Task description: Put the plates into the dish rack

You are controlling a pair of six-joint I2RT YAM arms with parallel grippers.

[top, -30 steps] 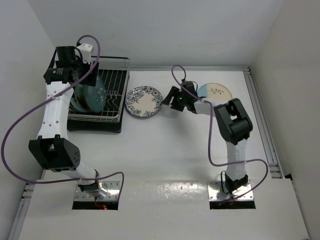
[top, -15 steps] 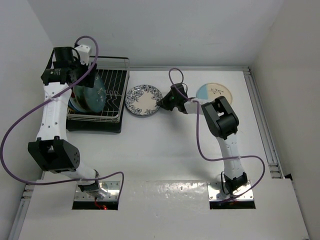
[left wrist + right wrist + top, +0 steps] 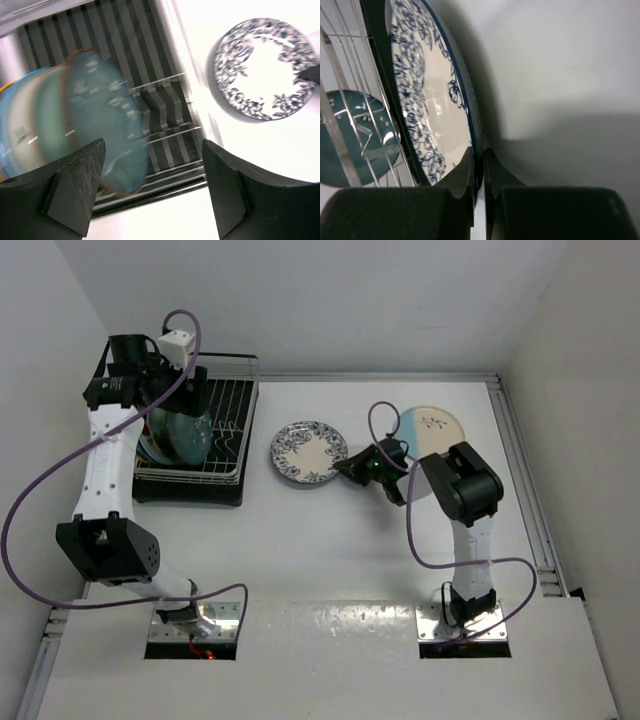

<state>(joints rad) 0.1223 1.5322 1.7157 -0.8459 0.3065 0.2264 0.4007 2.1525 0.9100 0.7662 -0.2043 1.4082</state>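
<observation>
Floral plate [image 3: 310, 452] has slid right, away fr rack [image 3: 215, 440], face up; R fingers [image 3: 462, 180] pinch its rim; L fingers [image 3: 75, 192] wide open, empty.

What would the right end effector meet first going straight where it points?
The right end effector pinches the floral plate; pushed on, both would probably reach the table top next, though depth is unclear.

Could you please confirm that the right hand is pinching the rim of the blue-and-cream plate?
Not quite: the right hand is pinching the rim of the blue-floral plate, as the right wrist view shows. The blue-and-cream plate lies apart, untouched.
</observation>
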